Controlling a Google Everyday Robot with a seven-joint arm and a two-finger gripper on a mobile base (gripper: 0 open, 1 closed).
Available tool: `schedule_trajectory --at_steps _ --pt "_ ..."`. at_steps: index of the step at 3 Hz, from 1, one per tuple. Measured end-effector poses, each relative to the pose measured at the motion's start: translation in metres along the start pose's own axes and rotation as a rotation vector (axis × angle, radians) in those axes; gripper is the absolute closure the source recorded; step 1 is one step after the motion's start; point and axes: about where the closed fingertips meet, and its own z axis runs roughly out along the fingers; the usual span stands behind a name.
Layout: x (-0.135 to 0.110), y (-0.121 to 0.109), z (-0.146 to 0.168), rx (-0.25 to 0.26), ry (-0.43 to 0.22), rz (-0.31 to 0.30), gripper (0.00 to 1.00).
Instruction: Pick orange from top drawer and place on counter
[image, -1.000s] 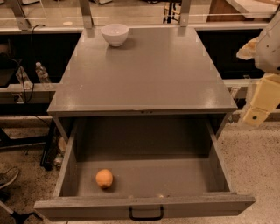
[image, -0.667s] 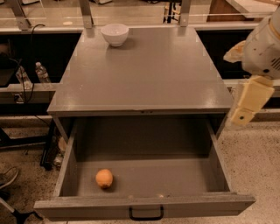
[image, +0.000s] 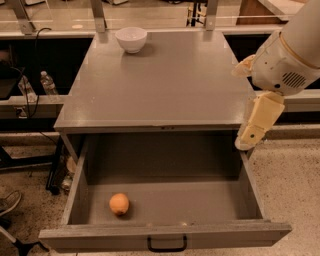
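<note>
Speckled flooring surrounds the cabinet I am operating at.

Status: the top drawer stands open. The orange lies on its floor at front-left, near the front panel. Pick: not yet done. Placement: not yet done.

The gripper hangs beside the right edge of the counter, well apart from the orange. It is released, not clenched.

Materials: counter and drawer are flat, matte grey panels. The black handle is a thin loop. The orange is round and dull-skinned. A smooth white bowl stands at the counter's rear.
</note>
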Motion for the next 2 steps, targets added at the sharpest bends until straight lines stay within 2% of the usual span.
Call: schedule_trajectory --at_steps 1,2 --pt "0.003 0.020 0.007 -0.027 -0.001 0.000 0.00" --pt "0.002 0.073 0.032 -0.082 -0.002 0.005 0.00"
